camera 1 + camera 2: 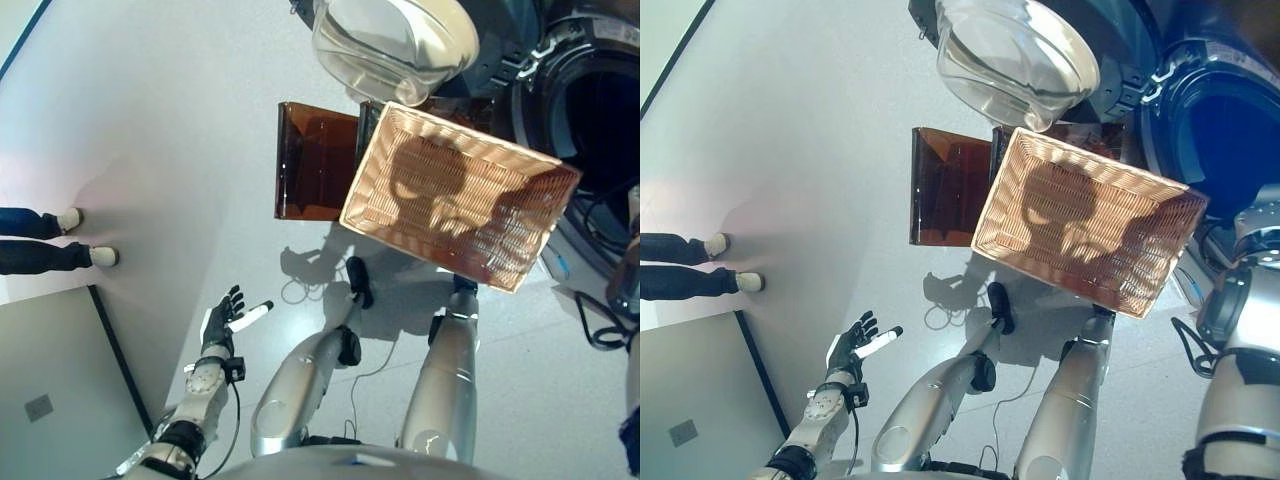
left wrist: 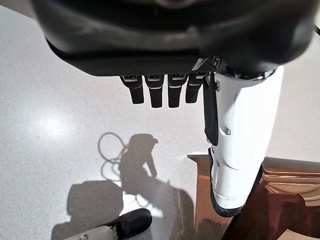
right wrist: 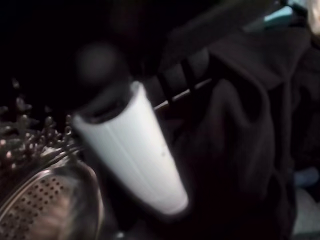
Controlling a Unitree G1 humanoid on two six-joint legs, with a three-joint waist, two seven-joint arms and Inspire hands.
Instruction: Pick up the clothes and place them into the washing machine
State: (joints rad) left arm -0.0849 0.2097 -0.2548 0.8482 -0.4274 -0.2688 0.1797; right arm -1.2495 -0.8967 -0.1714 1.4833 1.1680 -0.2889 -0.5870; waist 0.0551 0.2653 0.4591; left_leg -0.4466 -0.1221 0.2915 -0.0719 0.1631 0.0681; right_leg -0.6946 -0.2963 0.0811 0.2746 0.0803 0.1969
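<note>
The wicker basket [image 1: 460, 200] rests tilted on the low dark brown box [image 1: 315, 160] and holds no clothes. The washing machine's drum opening [image 1: 1230, 140] is at the right, with its glass door [image 1: 395, 40] swung open above the basket. My right arm [image 1: 1240, 300] reaches up into the drum. In the right wrist view my right hand's white-covered thumb [image 3: 130, 145] is inside the drum, next to dark clothes [image 3: 240, 150] and the perforated drum wall [image 3: 45, 200]. My left hand [image 1: 222, 322] is open and empty, low at the left over the floor; it also shows in the left wrist view [image 2: 240, 145].
A person's legs and white shoes [image 1: 50, 240] stand at the far left. A grey panel [image 1: 50, 390] lies at the lower left. Pale floor spreads left of the brown box.
</note>
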